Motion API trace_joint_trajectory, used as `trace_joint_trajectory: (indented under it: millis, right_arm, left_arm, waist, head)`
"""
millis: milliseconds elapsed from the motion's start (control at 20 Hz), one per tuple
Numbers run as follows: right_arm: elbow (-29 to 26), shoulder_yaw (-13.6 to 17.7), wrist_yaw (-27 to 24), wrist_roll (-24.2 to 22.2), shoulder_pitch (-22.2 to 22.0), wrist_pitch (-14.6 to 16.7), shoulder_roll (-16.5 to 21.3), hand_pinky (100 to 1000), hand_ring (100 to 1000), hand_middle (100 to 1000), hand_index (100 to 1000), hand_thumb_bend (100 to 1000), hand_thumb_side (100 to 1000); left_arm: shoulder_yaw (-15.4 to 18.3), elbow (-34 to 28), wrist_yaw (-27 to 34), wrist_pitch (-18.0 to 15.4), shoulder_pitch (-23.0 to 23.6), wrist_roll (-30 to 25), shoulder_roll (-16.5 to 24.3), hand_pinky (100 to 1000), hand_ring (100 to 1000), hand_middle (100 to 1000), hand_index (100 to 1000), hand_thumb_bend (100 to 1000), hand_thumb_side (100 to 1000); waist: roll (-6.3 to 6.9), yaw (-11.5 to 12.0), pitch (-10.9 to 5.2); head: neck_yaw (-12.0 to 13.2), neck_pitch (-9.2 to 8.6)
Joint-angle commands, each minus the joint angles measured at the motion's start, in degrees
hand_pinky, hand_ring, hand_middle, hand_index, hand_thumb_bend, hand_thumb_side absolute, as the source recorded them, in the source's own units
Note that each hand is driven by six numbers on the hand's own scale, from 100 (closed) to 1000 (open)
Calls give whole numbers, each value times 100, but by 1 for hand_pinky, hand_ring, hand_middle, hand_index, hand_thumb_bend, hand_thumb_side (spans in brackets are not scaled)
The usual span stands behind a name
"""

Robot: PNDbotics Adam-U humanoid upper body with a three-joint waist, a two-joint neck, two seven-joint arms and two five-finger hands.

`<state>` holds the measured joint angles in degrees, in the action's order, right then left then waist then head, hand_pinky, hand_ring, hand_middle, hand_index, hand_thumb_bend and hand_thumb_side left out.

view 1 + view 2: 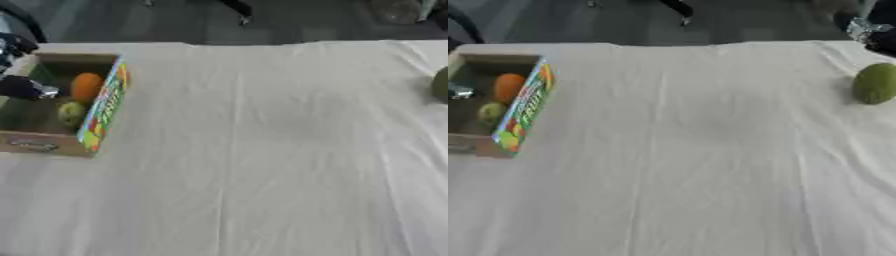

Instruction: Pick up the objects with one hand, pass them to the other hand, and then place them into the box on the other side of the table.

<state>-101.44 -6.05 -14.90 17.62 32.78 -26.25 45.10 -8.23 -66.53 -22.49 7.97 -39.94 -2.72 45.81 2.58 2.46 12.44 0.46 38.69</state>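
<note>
White cloth (262, 190) fills the near part of the left eye view, creased in long folds and bare across the middle. At the far left the box (103, 107) sits open with its printed side facing outward; an orange fruit (86, 86) and a small yellow-green fruit (71, 111) lie in it. The left hand (19, 88) hangs over the box's left edge, dark with a silver tip, and I cannot tell how its fingers stand.

Turning to the right eye view, the green fruit (875, 83) rests on the cloth at the far right, well apart from the box. The right hand (870, 31) shows only at the top right corner beyond it, and its fingers I cannot make out either. I'd judge the next pick is that round fruit: close around its widest part so it doesn't roll. Beyond the table lies grey floor (737, 20).
</note>
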Motion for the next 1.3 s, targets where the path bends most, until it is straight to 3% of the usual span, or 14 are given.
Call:
trace_joint_trajectory:
  millis: [50, 400, 450, 500, 650, 900, 1300]
  right_arm:
    - [27, 95, 58, 44, 119, -23, 155, 728, 753, 740, 817, 508, 311]
    - [338, 49, 359, -115, 298, -210, 301, 735, 761, 739, 823, 514, 317]
    - [410, 41, 433, -161, 333, -247, 323, 738, 763, 743, 826, 465, 317]
    - [503, 30, 537, -215, 379, -294, 351, 739, 764, 744, 826, 521, 317]
    - [830, 9, 815, -385, 535, -385, 399, 744, 766, 748, 829, 527, 317]
    - [1526, -76, 1371, -879, 763, -440, 513, 770, 788, 775, 843, 538, 333]
    - [2503, -5, 2136, -1779, 975, -281, 743, 790, 806, 794, 850, 573, 313]
  left_arm:
    - [151, -499, 444, 42, 4, 169, 182, 681, 735, 650, 760, 760, 335]
    - [250, -1855, 1580, 210, 297, 469, 184, 669, 739, 671, 772, 742, 404]
    - [256, -2012, 1724, 233, 341, 491, 169, 668, 741, 676, 775, 742, 417]
    - [262, -2181, 1883, 253, 384, 520, 145, 668, 743, 680, 780, 745, 439]
    - [277, -2621, 2203, 289, 502, 635, 63, 668, 748, 686, 787, 740, 481]
    - [302, -3031, 2634, 378, 659, 914, -140, 670, 758, 695, 793, 696, 554]
    - [327, -3306, 2938, 403, 855, 1150, -376, 668, 756, 685, 789, 703, 535]
  waist:
    - [-22, 11, -81]
    - [-57, 19, -86]
    - [-61, 22, -86]
    - [-69, 25, -86]
    - [-88, 31, -86]
    - [-116, 47, -90]
    - [-164, 50, -94]
  head:
    - [-371, 32]
    - [-933, -23]
    - [-999, -29]
    - [-1081, -40]
    - [-1265, -53]
    - [-1408, -39]
    - [-1555, -79]
